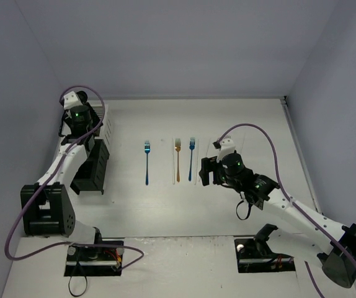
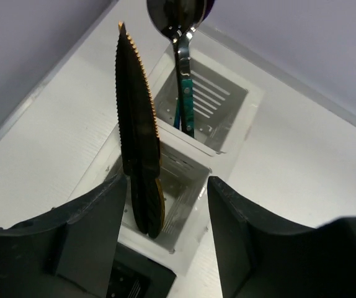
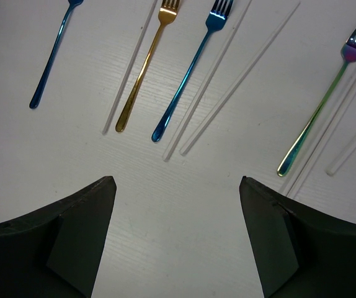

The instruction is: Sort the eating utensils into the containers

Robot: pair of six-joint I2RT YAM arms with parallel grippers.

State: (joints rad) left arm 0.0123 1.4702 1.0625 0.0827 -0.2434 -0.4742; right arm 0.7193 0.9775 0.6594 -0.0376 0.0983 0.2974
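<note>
My left gripper (image 2: 167,205) hangs open over a white slatted container (image 2: 187,180) at the far left of the table. A dark knife (image 2: 137,130) with a gold serrated edge stands in it, blade up, close beside the left finger (image 2: 91,236). The white container (image 2: 227,105) behind holds a teal-handled spoon (image 2: 184,87). My right gripper (image 3: 177,186) is open above bare table, with nothing between its fingers. Ahead of it lie a blue fork (image 3: 54,53), a gold fork (image 3: 144,68), a second blue fork (image 3: 190,74), an iridescent fork (image 3: 320,105) and pale chopsticks (image 3: 240,81).
A black container (image 1: 96,164) stands just in front of the white containers (image 1: 106,127), along the left wall. The three forks (image 1: 178,160) lie in a row mid-table, left of my right gripper (image 1: 204,171). Purple cables loop off both arms. Walls close the table in at left, right and back.
</note>
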